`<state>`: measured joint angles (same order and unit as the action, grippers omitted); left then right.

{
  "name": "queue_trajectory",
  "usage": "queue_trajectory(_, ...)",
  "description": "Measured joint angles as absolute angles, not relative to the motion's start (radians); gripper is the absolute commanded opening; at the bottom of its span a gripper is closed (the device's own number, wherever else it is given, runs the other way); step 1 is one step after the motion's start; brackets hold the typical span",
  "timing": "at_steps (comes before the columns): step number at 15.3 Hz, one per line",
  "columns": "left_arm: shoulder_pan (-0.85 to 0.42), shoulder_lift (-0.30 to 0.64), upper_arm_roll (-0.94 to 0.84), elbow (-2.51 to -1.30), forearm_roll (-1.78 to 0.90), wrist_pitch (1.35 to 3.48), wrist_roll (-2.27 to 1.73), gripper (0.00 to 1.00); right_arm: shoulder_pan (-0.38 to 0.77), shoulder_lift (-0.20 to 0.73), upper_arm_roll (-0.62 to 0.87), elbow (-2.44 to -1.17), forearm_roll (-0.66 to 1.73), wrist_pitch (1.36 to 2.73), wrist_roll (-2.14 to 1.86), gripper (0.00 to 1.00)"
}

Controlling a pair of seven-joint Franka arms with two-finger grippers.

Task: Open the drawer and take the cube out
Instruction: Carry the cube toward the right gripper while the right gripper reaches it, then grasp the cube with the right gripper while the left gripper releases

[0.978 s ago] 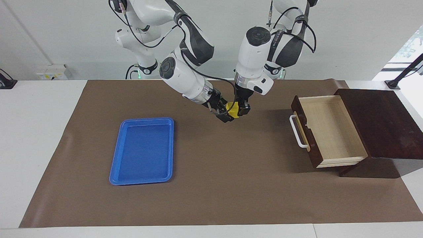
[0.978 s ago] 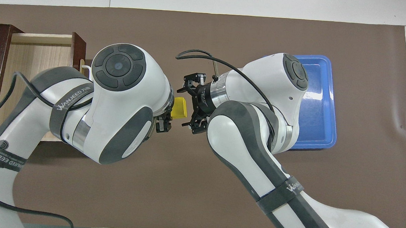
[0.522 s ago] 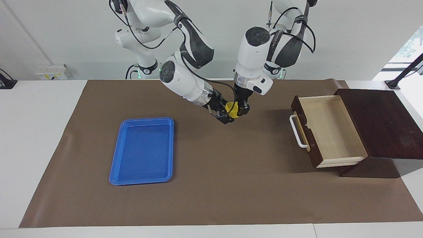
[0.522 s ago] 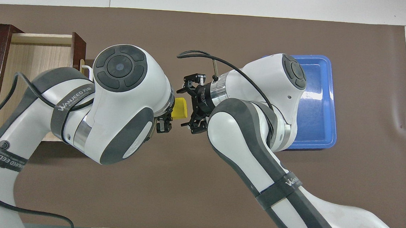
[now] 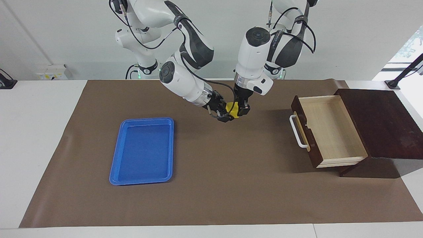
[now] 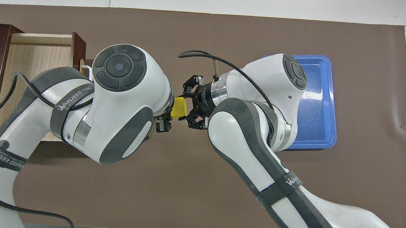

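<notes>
A white bench (image 5: 36, 138) before a plain pale wall is covered by a brown mat (image 5: 231, 185). At the left arm's end of the bench a dark wooden box (image 5: 383, 122) is seen, and its drawer (image 5: 330, 130) is pulled out toward the middle of the bench, its pale interior bare and its white bar handle (image 5: 296, 131) facing the mat's centre. Toward the right arm's end, a flat blue tray (image 5: 142, 150) is laid on the mat, well apart from the drawer.

Over the middle of the mat, toward the edge nearer the robots, the cube (image 5: 233, 110) is held in the air between the two claws. The left claw (image 5: 241, 110) is pointed steeply down from above and is clamped on the cube, which is partly hidden under that arm's wrist in the overhead view (image 6: 180, 108). The right claw (image 5: 225, 114) is brought in slantwise from the tray's side, and its fingers are closing around the cube's end, but the cube is still gripped by the left claw alone. In the overhead view the right claw (image 6: 186, 105) is seen at the cube's tray-side end.
</notes>
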<state>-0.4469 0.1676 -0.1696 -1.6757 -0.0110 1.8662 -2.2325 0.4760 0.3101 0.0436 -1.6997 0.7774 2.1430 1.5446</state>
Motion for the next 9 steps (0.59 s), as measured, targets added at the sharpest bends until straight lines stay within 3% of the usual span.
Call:
queue_trajectory(7,-0.447,0.168,-0.17,-1.677,-0.011,1.868,-2.232,0.0,0.476,0.31,0.044,-1.7,0.778,2.143,1.545,0.0)
queue_trajectory(8,-0.447,0.168,-0.17,-1.677,-0.011,1.868,-2.232,0.45,0.476,0.31,0.044,-1.7,0.778,2.143,1.545,0.0)
queue_trajectory(9,-0.447,0.168,-0.17,-1.677,-0.011,1.868,-2.232,0.99,0.475,0.31,0.044,-1.7,0.778,2.143,1.545,0.0)
